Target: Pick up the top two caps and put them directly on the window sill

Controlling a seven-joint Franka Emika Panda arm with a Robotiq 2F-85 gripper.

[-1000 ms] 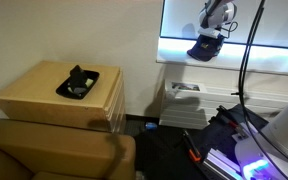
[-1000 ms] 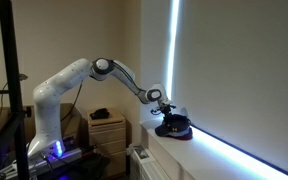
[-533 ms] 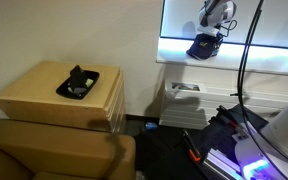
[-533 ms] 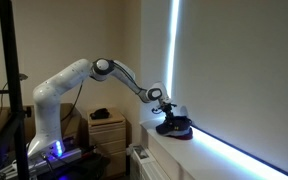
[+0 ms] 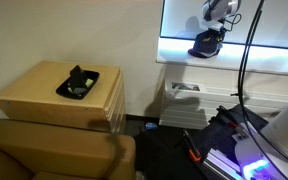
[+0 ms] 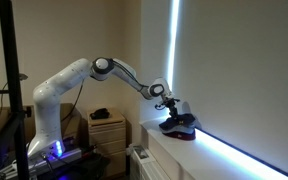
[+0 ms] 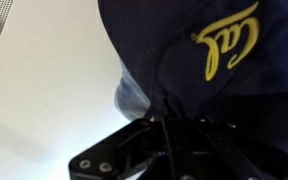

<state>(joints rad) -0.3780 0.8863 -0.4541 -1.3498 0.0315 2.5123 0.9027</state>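
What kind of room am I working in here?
Probably a lounge or living room, perhaps in an office: a tan sofa, a wooden side cabinet, and a white heater unit under the bright window, where the gripper holds a navy cap at the window sill.

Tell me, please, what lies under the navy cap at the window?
Another cap on the white window sill lies under the navy cap, which hangs from the gripper. The cap covers the one directly beneath it, so whether they touch cannot be seen.
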